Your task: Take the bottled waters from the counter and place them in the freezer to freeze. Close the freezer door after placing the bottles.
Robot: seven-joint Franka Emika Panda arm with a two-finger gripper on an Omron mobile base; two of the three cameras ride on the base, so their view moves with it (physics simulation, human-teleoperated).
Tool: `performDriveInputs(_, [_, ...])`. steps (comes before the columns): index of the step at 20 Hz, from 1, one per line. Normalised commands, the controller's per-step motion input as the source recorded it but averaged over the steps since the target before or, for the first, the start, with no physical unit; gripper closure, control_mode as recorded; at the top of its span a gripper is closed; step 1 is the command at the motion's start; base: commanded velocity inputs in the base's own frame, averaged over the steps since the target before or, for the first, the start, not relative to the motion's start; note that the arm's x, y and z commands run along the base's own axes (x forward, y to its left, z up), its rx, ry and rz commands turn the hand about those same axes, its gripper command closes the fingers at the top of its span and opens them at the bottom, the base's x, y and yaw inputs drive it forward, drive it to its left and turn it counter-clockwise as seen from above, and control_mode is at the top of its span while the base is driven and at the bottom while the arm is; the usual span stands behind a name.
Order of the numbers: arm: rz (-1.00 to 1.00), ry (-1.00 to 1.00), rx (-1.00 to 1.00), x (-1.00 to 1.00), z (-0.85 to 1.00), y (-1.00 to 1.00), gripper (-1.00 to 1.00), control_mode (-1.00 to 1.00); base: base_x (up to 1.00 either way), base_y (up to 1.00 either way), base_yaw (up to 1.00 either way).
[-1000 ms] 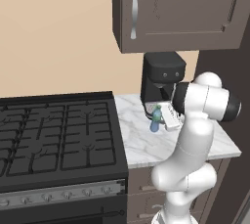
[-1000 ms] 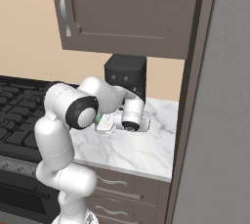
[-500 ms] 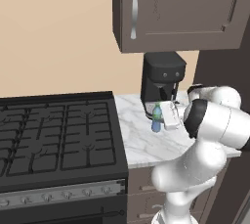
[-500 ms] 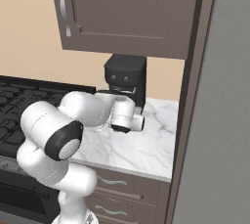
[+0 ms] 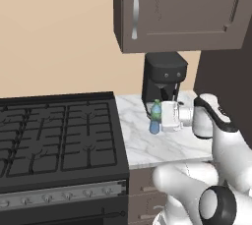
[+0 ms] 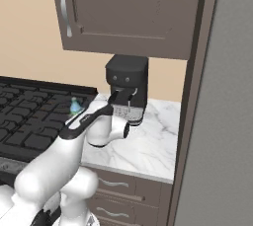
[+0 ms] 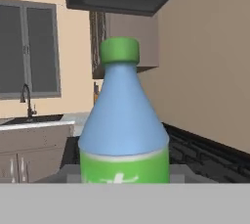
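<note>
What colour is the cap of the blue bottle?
Green; the cap of the blue bottle shows best in the hand view.

Bottle (image 5: 155, 116) above counter (image 5: 147, 143), right of stove (image 5: 59, 135)

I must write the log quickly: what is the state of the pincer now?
Pincer: closed on the blue water bottle, holding it upright above the counter.

Left base view: from behind the arm's left, facing forward and down across the black gas stove (image 5: 59, 135) onto the marble counter (image 5: 162, 143). Right base view: from behind its right, facing the same counter (image 6: 148, 143) and coffee machine (image 6: 127, 87). Hand view: level, pressed close against a blue bottle (image 7: 124, 120), facing down the stove side of the kitchen.
</note>
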Motion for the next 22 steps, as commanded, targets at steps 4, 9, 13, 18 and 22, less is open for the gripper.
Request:
performDriveInputs(4, [-0.16, 0.02, 0.04, -0.5, 0.13, 0.37, 1.0, 1.0, -0.5, 0.34, -0.23])
performDriveInputs(9, [0.0, 0.0, 0.0, 0.0, 0.0, 0.0, 1.0, 1.0, -1.0, 0.48, -0.59])
performDriveInputs(13, [0.0, 0.0, 0.0, 0.0, 0.0, 0.0, 1.0, 1.0, -1.0, 0.39, -0.72])
performDriveInputs(18, [0.0, 0.0, 0.0, 0.0, 0.0, 0.0, 1.0, 1.0, -0.67, 0.12, -0.86])
performDriveInputs(22, [0.0, 0.0, 0.0, 0.0, 0.0, 0.0, 1.0, 1.0, -0.06, -0.28, -0.88])
